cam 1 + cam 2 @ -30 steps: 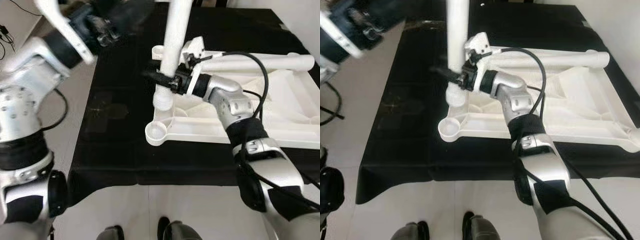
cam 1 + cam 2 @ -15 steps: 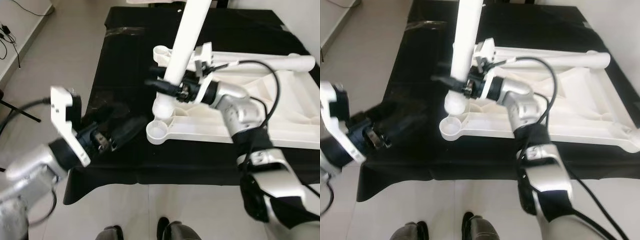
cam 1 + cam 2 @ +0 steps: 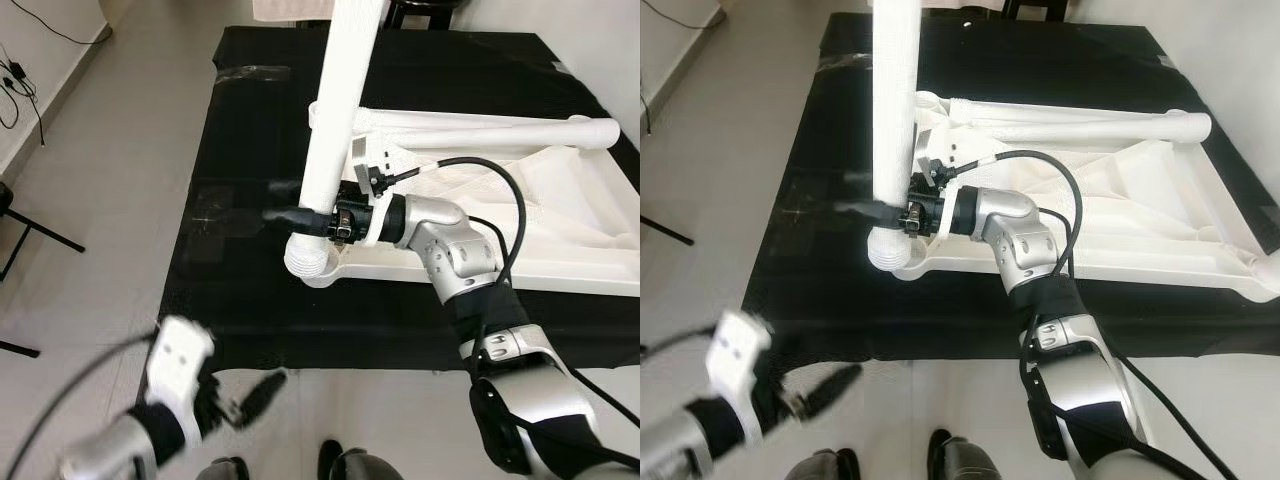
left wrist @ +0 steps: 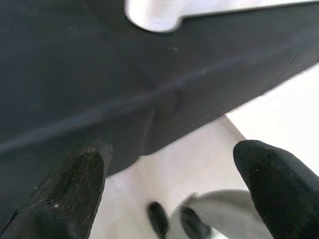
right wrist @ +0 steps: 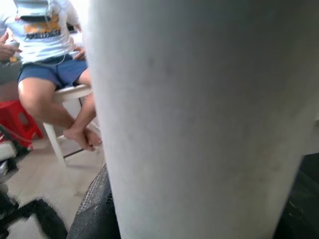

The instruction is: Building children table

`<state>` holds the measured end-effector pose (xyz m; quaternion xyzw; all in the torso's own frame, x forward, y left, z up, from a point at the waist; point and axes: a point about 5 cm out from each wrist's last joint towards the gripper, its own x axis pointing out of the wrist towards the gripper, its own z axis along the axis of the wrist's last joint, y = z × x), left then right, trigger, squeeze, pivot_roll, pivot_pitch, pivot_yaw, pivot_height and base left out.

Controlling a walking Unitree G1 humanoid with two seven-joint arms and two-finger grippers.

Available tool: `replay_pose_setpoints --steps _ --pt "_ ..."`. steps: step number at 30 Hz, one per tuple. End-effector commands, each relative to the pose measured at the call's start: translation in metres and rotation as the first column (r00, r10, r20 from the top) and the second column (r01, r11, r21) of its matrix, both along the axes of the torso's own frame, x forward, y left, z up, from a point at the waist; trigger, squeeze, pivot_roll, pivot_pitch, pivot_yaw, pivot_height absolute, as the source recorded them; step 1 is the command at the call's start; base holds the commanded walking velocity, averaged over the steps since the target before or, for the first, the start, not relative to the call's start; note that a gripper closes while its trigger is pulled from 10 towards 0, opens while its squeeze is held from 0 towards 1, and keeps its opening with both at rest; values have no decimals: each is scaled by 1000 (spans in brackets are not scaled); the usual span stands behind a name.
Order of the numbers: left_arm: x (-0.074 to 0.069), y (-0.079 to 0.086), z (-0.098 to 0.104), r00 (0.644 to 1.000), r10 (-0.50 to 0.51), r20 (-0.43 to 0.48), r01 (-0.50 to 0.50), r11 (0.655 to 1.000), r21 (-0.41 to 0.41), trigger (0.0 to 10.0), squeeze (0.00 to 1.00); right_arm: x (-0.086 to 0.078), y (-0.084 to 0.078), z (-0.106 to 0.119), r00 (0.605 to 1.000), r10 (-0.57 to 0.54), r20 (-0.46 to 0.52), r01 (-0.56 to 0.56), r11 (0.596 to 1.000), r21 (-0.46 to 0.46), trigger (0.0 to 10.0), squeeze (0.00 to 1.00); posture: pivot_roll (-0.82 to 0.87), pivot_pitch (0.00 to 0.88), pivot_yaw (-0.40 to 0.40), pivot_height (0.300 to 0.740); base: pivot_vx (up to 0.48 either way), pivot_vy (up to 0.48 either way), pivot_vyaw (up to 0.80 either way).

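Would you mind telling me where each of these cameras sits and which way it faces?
Left eye view: on the head, looking down at the white leg, upside-down tabletop and black cloth; right gripper, blurred left gripper.
Right eye view: beside it, sharing that scene; the robot's feet at the bottom.
Left wrist view: along the open left fingers toward the cloth's hanging edge and floor.
Right wrist view: pressed against the leg; a seated person behind. Shares the leg with both eyes.
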<state>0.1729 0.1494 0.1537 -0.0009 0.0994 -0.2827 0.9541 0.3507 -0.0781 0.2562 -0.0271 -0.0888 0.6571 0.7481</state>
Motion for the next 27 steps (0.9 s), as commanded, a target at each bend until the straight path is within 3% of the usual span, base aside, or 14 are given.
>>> replay_pose_setpoints --steps 1,12,17,22,27 --pt "0 0 5 998 19 60 -20 1000 10 10000 0 -4 0 -4 1000 23 8 -22 999 -40 10000 0 -185 238 -70 740 0 0 0" --pt "-7 -5 5 992 -4 123 -1 999 40 10000 0 -5 -5 -17 999 21 31 -16 987 -163 10000 0 -178 269 -71 740 0 0 0" --pt "-9 -7 5 990 -5 140 -1 999 45 10000 0 12 -9 -15 990 -142 23 143 976 -166 10000 0 -176 285 -74 740 0 0 0" --pt "-11 -8 5 989 -8 151 1 999 45 10000 0 15 -9 -15 982 -188 16 188 967 -169 10000 0 -174 298 -79 740 0 0 0" --pt "-12 -10 6 987 -13 158 6 999 39 10000 0 6 7 -21 991 -136 -9 134 979 -152 10000 0 -176 314 -84 740 0 0 0"
